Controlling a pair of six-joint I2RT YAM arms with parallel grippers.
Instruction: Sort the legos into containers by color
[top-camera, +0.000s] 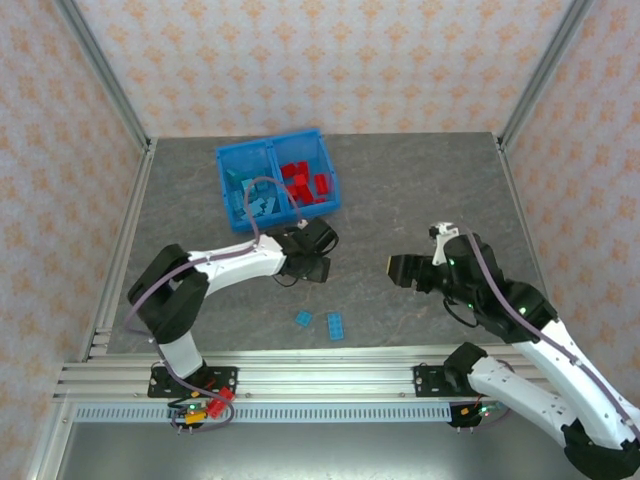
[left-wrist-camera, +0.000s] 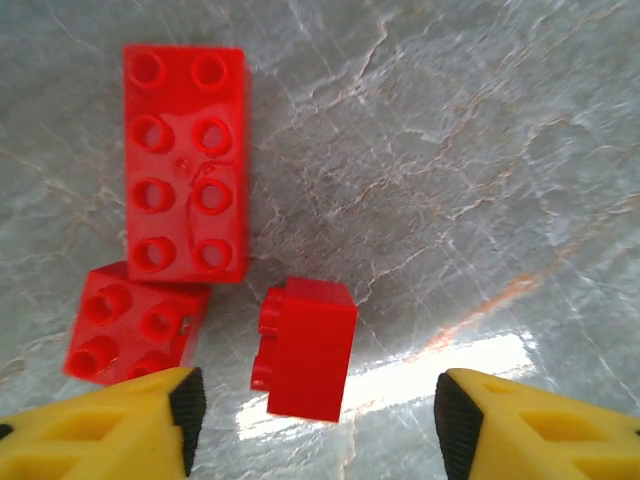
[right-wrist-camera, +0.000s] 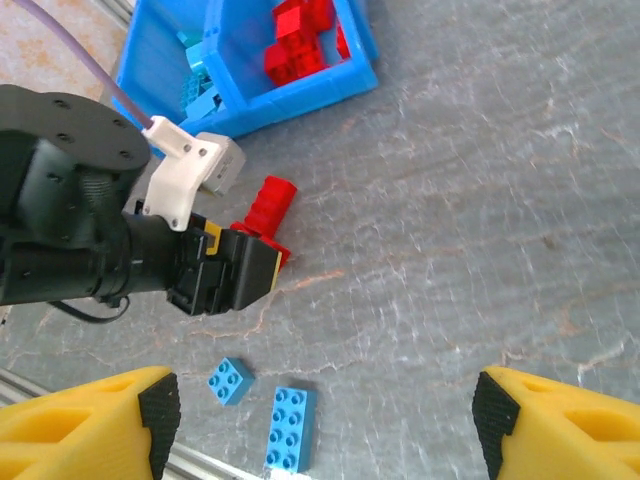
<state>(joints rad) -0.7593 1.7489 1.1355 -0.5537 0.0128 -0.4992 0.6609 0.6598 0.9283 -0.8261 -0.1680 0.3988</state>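
Item: small bright-red hard plastic studded brick (left-wrist-camera: 305, 347), on its side on the grey surface (left-wrist-camera: 480, 150), between the parted jaws of the left gripper (left-wrist-camera: 317, 410), untouched. Likely light, rigid, slick; pinch its flat opposite sides. Also: right gripper (right-wrist-camera: 325, 420), spread wide, empty.

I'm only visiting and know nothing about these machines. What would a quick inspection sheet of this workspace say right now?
Surface: grey marbled table, some glare.
Job's things: blue bin holds light-blue bricks in its left compartment and sorted red bricks in its right; three loose red bricks and two loose blue bricks lie on the table.
Clutter: nothing seen.
Hands: left hand open, aimed at the tipped red brick; right hand open, empty.
Cables: lilac cable loops off the left arm over the bin; second cable follows the right arm.
Surroundings: patterned walls, metal posts.
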